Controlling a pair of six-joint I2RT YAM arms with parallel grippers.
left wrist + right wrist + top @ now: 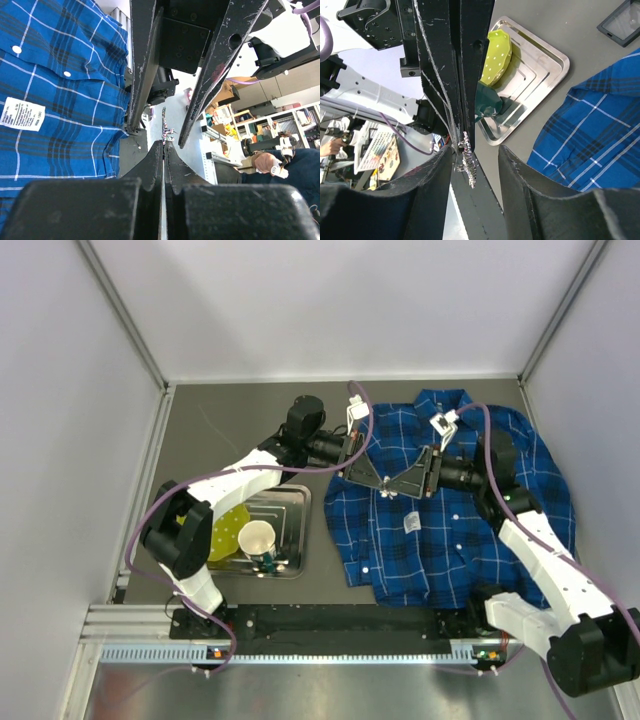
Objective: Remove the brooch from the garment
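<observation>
The blue plaid garment (450,530) lies flat on the dark table, right of centre; it also shows in the left wrist view (60,100) and the right wrist view (600,130). My left gripper (383,483) is shut on the brooch (167,131), a tiny silvery cluster at its fingertips, held above the shirt's left edge. The left gripper (164,144) has its jaws pressed together. My right gripper (412,480) faces it tip to tip. The right gripper (474,149) is open, its jaws standing either side of the brooch (469,165) without touching it.
A metal tray (300,502) left of the shirt holds a yellow-green perforated piece (228,530) and a green mug (257,538). The shirt's white cloth tag (411,524) lies below the grippers. White walls close in the table on three sides.
</observation>
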